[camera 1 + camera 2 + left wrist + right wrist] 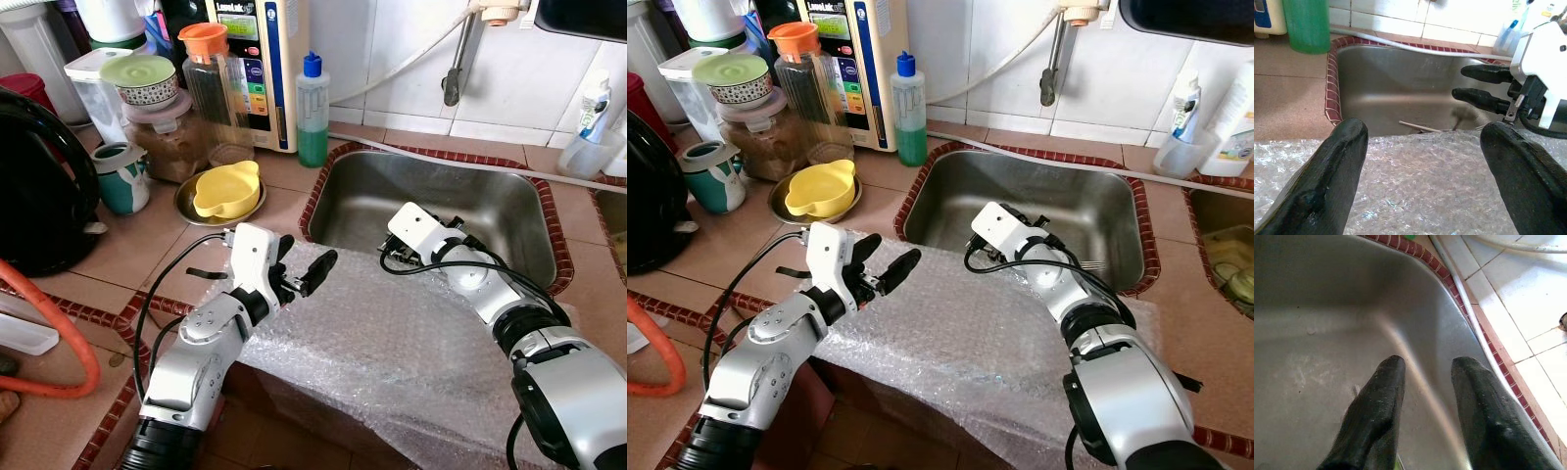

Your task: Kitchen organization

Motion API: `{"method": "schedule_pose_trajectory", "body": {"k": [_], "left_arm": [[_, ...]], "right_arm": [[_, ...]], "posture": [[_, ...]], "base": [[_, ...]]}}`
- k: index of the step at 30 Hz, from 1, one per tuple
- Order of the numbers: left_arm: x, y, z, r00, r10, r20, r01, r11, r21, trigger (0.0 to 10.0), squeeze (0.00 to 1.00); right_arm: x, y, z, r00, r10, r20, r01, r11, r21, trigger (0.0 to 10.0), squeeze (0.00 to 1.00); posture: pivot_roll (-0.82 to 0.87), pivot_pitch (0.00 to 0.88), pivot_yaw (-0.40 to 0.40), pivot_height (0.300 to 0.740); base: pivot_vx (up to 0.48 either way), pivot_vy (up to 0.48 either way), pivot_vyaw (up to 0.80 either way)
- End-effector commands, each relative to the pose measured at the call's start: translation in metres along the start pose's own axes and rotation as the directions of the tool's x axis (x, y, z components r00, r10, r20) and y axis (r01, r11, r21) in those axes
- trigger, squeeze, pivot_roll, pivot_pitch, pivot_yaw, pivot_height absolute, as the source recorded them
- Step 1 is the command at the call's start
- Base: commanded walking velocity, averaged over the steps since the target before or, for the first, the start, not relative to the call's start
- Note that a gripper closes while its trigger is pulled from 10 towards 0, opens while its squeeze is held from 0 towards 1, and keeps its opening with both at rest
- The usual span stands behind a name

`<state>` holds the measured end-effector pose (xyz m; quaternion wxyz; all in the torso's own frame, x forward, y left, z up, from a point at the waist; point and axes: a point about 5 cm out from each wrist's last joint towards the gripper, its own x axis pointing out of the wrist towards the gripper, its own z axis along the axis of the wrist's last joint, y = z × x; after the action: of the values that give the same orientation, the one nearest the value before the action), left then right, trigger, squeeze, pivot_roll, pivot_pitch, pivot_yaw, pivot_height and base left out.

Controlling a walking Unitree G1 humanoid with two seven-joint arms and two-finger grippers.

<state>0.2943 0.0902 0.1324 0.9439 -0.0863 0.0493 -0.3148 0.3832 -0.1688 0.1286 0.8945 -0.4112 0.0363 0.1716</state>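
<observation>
A sheet of clear bubble wrap [392,343] lies over the tiled counter's front edge, just before the steel sink [490,191]. My left gripper [306,262] hovers over the wrap's left end, open wide with nothing between its fingers [1332,166]. My right gripper [1429,363] reaches over the wrap's far edge into the sink basin, open and empty, aimed at the back left corner. Its white housing [416,227] hides the fingers from the head views. A thin pale utensil [1418,127] lies on the sink floor near the front wall.
Left of the sink stand a green soap bottle [313,113], a yellow bowl [227,188] on a metal plate, a teal mug [122,176], jars and a water purifier [265,59]. A black appliance [39,196] and an orange hose [69,338] are at far left. A tap [454,73] hangs above the sink.
</observation>
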Motion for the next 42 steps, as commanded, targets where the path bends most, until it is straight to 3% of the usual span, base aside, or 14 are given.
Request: {"method": "schedule_pose_trajectory", "body": {"k": [1, 6, 8, 10, 12, 15, 17, 19, 21, 24, 30, 34, 38, 42], "left_arm": [[0.001, 0.001, 0.002, 1.000, -0.007, -0.002, 0.007, 1.000, 0.016, 10.0, 0.00], [0.001, 0.001, 0.001, 1.000, 0.004, -0.001, -0.004, 1.000, 0.027, 10.0, 0.00], [0.002, 0.008, 0.005, 0.998, 0.051, 0.024, -0.052, 0.997, 0.059, 10.0, 0.00], [0.002, 0.010, 0.007, 0.997, 0.068, 0.032, -0.070, 0.995, 0.070, 10.0, 0.00], [0.003, 0.027, 0.015, 0.983, 0.172, 0.070, -0.178, 0.980, 0.089, 10.0, 0.00], [0.003, 0.032, 0.017, 0.977, 0.197, 0.083, -0.205, 0.974, 0.100, 10.0, 0.00], [0.002, 0.048, 0.026, 0.947, 0.297, 0.121, -0.311, 0.942, 0.126, 10.0, 0.00], [0.001, 0.054, 0.029, 0.935, 0.329, 0.134, -0.347, 0.928, 0.138, 10.0, 0.00], [0.001, 0.064, 0.033, 0.915, 0.374, 0.151, -0.395, 0.905, 0.156, 10.0, 0.00], [0.001, 0.081, 0.045, 0.888, 0.415, 0.198, -0.446, 0.883, 0.150, 10.0, 0.00], [0.004, 0.091, 0.050, 0.876, 0.439, 0.202, -0.473, 0.864, 0.174, 10.0, 0.00], [0.010, 0.105, 0.056, 0.860, 0.480, 0.175, -0.511, 0.819, 0.263, 10.0, 0.00], [0.012, 0.123, 0.057, 0.805, 0.582, 0.115, -0.592, 0.776, 0.217, 10.0, 0.00], [0.009, 0.130, 0.062, 0.764, 0.632, 0.132, -0.644, 0.730, 0.228, 10.0, 0.00]], "right_arm": [[0.001, 0.000, 0.002, 1.000, 0.001, 0.011, -0.001, 1.000, 0.029, 10.0, 1.00], [0.002, -0.004, 0.005, 0.998, -0.058, 0.025, 0.054, 0.988, 0.144, 10.0, 1.00], [0.001, -0.006, 0.005, 0.993, -0.118, 0.030, 0.105, 0.955, 0.277, 10.0, 1.00], [0.001, -0.005, 0.005, 0.991, -0.131, 0.030, 0.116, 0.946, 0.304, 10.0, 1.00], [-0.002, 0.000, 0.006, 0.984, -0.169, 0.062, 0.131, 0.906, 0.402, 10.0, 1.00], [-0.002, 0.002, 0.006, 0.981, -0.183, 0.070, 0.135, 0.890, 0.435, 10.0, 1.00], [-0.008, 0.009, 0.008, 0.969, -0.223, 0.105, 0.136, 0.838, 0.528, 10.0, 1.00], [-0.011, 0.012, 0.010, 0.965, -0.237, 0.115, 0.134, 0.817, 0.561, 10.0, 1.00], [-0.018, 0.018, 0.017, 0.957, -0.242, 0.158, 0.103, 0.797, 0.596, 10.0, 1.00], [-0.038, 0.044, 0.043, 0.949, -0.152, 0.277, -0.085, 0.722, 0.687, 10.0, 1.00], [-0.055, 0.064, 0.065, 0.929, -0.069, 0.362, -0.227, 0.667, 0.710, 10.0, 1.00], [-0.070, 0.076, 0.076, 0.925, -0.025, 0.380, -0.277, 0.640, 0.717, 10.0, 1.00], [-0.080, 0.076, 0.079, 0.932, 0.007, 0.362, -0.286, 0.628, 0.724, 10.0, 1.00], [-0.082, 0.074, 0.081, 0.930, 0.011, 0.368, -0.292, 0.630, 0.719, 10.0, 1.00]], "posture": [[0.13, 0.032, 0.068, 0.740], [0.13, 0.030, 0.062, 0.740], [0.12, 0.028, 0.058, 0.740], [0.12, 0.028, 0.058, 0.740], [0.11, 0.025, 0.061, 0.740], [0.10, 0.023, 0.063, 0.740], [0.08, 0.020, 0.067, 0.740], [0.08, 0.020, 0.068, 0.740], [0.07, 0.020, 0.070, 0.740], [0.04, 0.024, 0.078, 0.740], [0.02, 0.029, 0.089, 0.740], [0.00, 0.034, 0.100, 0.740], [-0.01, 0.038, 0.108, 0.740], [-0.01, 0.038, 0.109, 0.740]], "base": [[0.000, 0.000, 0.00], [0.000, 0.000, 0.00], [0.000, 0.000, 0.00], [0.000, 0.000, 0.00], [0.000, 0.000, 0.00], [0.000, 0.000, 0.00], [0.000, 0.000, 0.00], [0.000, 0.000, 0.00], [0.000, 0.000, 0.00], [0.000, 0.000, 0.00], [0.000, 0.000, 0.00], [0.000, 0.000, 0.00], [0.000, 0.000, 0.00], [0.000, 0.000, 0.00]]}}
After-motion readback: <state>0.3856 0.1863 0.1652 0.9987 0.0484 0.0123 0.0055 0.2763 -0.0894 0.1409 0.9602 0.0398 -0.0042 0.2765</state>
